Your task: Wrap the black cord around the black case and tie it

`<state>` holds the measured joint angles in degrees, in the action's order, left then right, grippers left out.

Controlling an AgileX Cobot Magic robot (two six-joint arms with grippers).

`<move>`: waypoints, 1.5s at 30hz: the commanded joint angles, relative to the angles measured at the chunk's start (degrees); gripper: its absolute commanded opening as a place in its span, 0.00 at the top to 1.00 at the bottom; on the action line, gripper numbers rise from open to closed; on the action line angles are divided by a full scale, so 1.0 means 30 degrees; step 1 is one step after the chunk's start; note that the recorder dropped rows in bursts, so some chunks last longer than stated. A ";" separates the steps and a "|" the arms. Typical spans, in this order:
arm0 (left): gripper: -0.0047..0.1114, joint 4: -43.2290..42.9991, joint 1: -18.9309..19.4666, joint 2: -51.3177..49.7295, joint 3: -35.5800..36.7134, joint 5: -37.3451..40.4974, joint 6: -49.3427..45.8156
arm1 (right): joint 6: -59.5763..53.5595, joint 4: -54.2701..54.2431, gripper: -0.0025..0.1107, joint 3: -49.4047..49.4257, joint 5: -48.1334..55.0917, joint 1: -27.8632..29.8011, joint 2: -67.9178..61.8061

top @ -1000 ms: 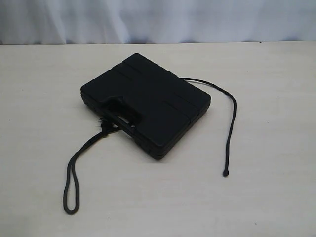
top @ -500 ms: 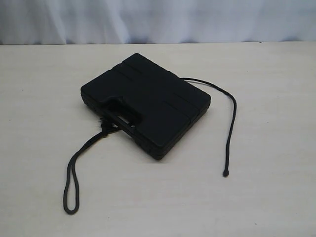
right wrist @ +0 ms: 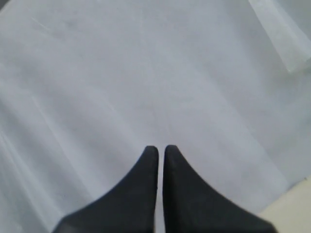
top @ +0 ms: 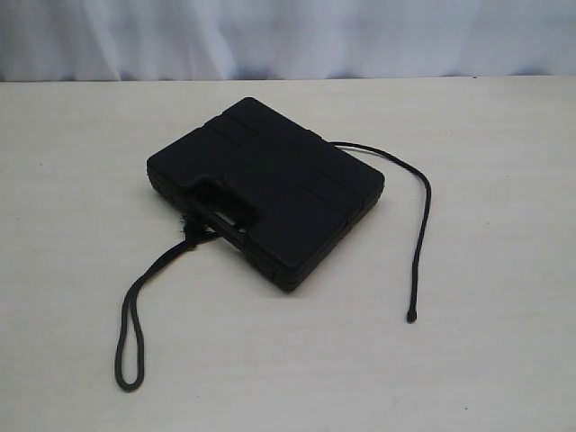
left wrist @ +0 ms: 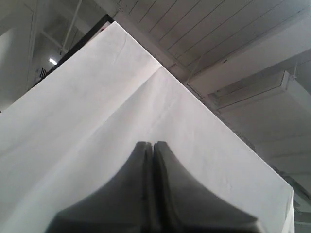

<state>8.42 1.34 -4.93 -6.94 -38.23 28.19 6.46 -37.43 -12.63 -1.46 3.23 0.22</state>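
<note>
The black case lies flat on the pale table, set diagonally, its handle cutout toward the front left. The black cord leaves the case's far right edge and curves down to a tip at the front right. On the other side it runs from the handle, where a frayed bit shows, to a long narrow loop at the front left. Neither gripper appears in the exterior view. My left gripper is shut and faces a white sheet. My right gripper is shut with a hairline gap, holding nothing, before white cloth.
A white curtain hangs behind the table's far edge. The left wrist view shows a ceiling with beams above the white sheet. Nothing else stands on the table.
</note>
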 commanded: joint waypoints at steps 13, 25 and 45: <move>0.96 -0.5915 -0.0002 -1.5413 -1.1568 0.6906 0.0096 | 0.0086 0.1407 0.94 -0.7169 -0.0394 -0.0022 -1.0302; 0.96 -0.9110 -0.0036 -2.2584 -2.0303 2.3455 -0.7848 | -0.9457 0.1882 0.94 -1.4638 1.0566 -0.0022 -1.9901; 0.94 -0.1255 -0.7799 -3.1266 -2.1475 2.9947 -3.3985 | -1.9290 0.1355 0.94 -1.5040 1.2019 -0.7807 -2.7462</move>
<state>4.65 -20.59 -96.18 -70.97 53.24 -70.15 -50.59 -34.13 -57.36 35.36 -19.96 -80.77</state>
